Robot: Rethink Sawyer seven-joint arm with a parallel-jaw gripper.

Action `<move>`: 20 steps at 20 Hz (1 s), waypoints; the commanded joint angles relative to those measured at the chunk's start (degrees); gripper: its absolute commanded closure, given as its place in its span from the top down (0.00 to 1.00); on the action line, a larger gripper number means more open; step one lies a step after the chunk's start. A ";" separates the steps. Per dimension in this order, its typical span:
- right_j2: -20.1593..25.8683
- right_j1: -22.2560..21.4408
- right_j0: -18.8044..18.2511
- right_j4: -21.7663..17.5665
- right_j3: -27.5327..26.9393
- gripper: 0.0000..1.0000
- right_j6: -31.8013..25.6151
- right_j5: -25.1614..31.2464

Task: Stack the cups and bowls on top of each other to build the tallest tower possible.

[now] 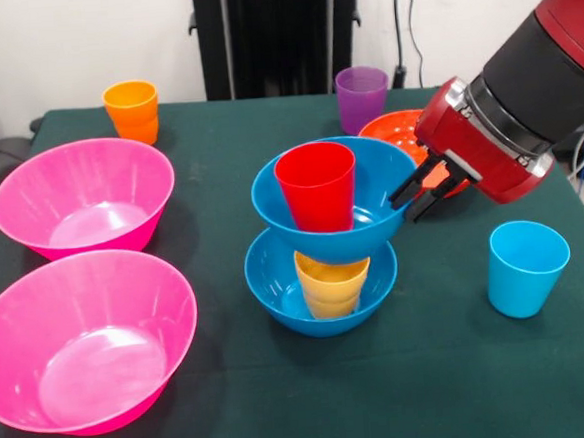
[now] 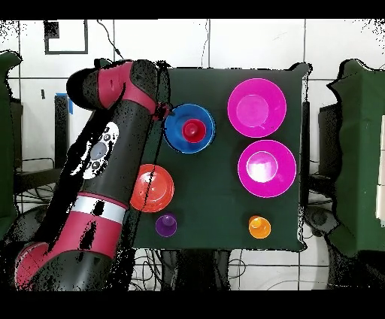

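**Pink bowl nearest; gripper at bowl rim**

Pink bowl (image 1: 85, 341) sits closest to you, front-left. Gripper (image 1: 417, 192): fingers nearly together, tips pinching upper blue bowl (image 1: 375, 188) rim. That bowl carries red cup (image 1: 317, 185), is held above yellow cup (image 1: 332, 281) in lower blue bowl (image 1: 276, 280). Lt blue cup (image 1: 526, 267) stands apart, right.

Bowls all look like glossy plastic, the pink ones (image 1: 83, 196) especially shiny with light glare inside. Red cup (image 1: 317, 185) is smooth plastic too, a bit less reflective. Table (image 1: 434, 389) is covered in matt dark green cloth. Arm (image 1: 524, 102) shell looks like glossy red plastic.
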 commanded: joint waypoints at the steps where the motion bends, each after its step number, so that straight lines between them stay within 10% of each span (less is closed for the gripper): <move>1: 3.08 1.74 1.10 -4.64 2.71 0.00 2.54 0.69; 20: -0.08 4.38 1.11 -7.96 1.03 0.00 3.70 -2.14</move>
